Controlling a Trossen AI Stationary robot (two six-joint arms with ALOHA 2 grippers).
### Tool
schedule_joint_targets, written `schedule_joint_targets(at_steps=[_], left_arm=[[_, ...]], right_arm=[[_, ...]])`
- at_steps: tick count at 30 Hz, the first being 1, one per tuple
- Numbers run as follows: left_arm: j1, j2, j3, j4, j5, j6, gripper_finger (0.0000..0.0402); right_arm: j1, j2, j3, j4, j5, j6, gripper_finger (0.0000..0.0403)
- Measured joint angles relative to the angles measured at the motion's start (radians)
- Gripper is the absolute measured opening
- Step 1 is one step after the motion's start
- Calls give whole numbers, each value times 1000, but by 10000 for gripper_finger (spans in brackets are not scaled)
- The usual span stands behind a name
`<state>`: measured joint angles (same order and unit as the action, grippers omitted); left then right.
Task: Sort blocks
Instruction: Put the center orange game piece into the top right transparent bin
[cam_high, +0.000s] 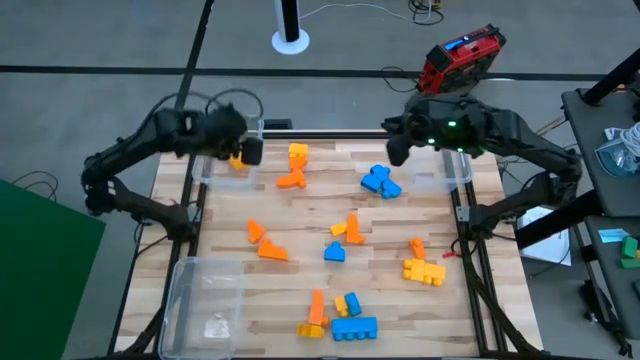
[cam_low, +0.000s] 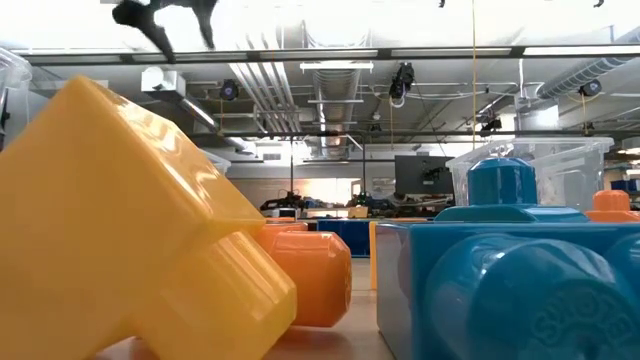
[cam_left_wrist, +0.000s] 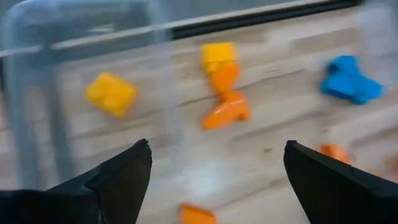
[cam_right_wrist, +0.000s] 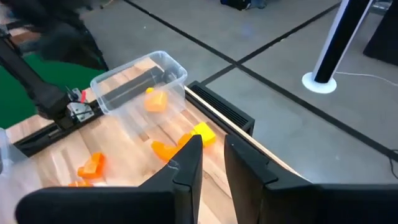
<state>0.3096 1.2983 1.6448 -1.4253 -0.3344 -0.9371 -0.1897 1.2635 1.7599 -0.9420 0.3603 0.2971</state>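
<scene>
My left gripper (cam_high: 248, 150) hangs over the clear bin (cam_high: 205, 172) at the table's (cam_high: 300, 270) far-left corner, jaws spread wide and empty; a yellow block (cam_left_wrist: 111, 93) lies inside the bin. Judged step: finding the next block. To do it well I should rise clear of the bin wall before reaching, then descend squarely over one block standing apart from its neighbours (the orange block (cam_high: 292, 179) just beside the bin seems nearest). The blocks (cam_high: 345, 245), small pieces in blue, orange and yellow, lie scattered from the table's far edge to its near edge. My right gripper (cam_high: 397, 150) waits above the far-right corner, jaws narrow, holding nothing.
</scene>
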Motion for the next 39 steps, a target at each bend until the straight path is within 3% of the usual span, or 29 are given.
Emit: schedule_joint_targets(at_steps=[5,8,11,14,18,22,32,39], left_arm=[[-218,-10,-2,-43,-166,-120,336],[-226,-9,-3,-119,-181,-122,336],[-214,-13,-5,-129,-181,-7,336],[-196,-27,-5,-74,-153,164,335],[-187,-57,-22,29,-44,359,330],[-189,-114,-103,131,28,450,325],[-188,-319,-383,358,91,446,323],[-188,-382,-446,408,90,431,323]], right_arm=[[-22,78,0,20,-67,-8,56],[-44,124,0,54,-183,70,56],[-50,167,0,65,-260,176,68],[-48,212,0,58,-296,267,94],[-26,264,0,57,-346,373,135],[2,307,0,38,-378,488,171],[125,417,0,-364,-407,876,199],[190,529,-1,-387,-446,954,200]])
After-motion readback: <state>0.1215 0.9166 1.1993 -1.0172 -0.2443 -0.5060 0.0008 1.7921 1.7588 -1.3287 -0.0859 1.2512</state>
